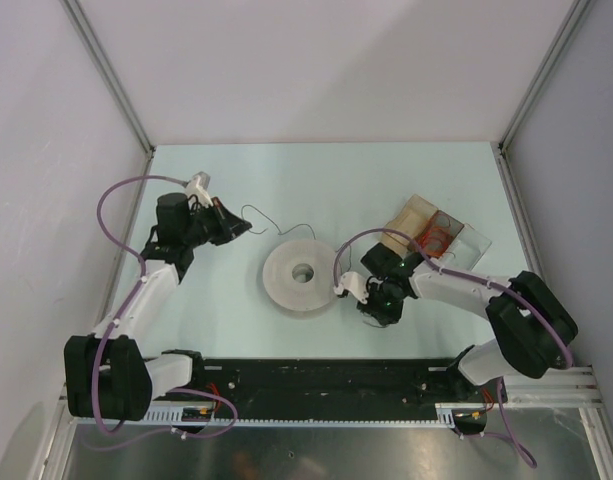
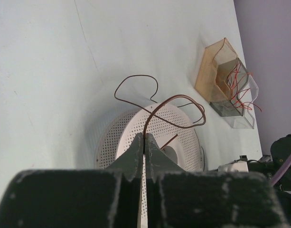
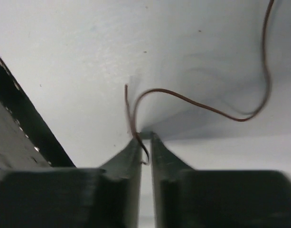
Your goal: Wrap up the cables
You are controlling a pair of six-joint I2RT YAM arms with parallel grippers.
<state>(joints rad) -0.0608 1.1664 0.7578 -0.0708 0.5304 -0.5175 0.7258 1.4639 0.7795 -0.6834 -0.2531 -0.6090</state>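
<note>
The cable (image 1: 258,212) is a thin brown wire looping above the table left of centre. My left gripper (image 1: 241,228) is shut on one end of it. In the left wrist view the cable (image 2: 173,99) curls up out of the shut gripper (image 2: 145,137) above the white perforated spool (image 2: 183,124). The spool (image 1: 301,275) lies flat mid-table. My right gripper (image 1: 374,315) points down at the table just right of the spool. In the right wrist view its jaws stand at a narrow slit, and a bend of the cable (image 3: 207,108) lies between the fingertips of the gripper (image 3: 145,138).
A tan and clear box (image 1: 433,235) holding orange-red wire stands at the back right, and the same box (image 2: 226,85) appears in the left wrist view. A black rail (image 1: 316,380) runs along the near edge. Purple arm cords arc over both arms.
</note>
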